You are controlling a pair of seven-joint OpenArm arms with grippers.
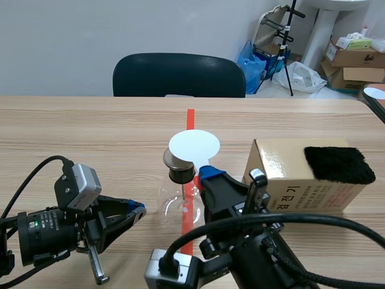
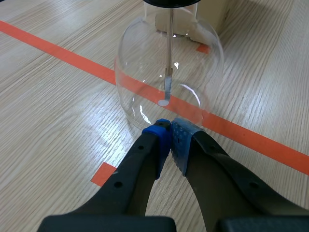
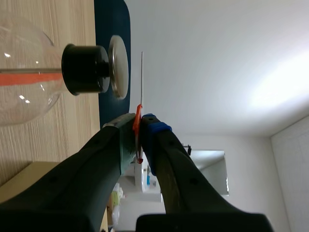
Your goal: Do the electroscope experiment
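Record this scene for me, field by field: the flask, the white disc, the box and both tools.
flask: clear glass, upright, black stopper in its neck, metal plate on top
white disc: held close by the metal plate, a small gap between them
right tool: shut on the white disc
left tool: shut on nothing, tips at the flask's base
box: beside the flask, black fuzzy pad on top

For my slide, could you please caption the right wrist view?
Right tool holds a white disc by its orange handle near the electroscope's metal cap.
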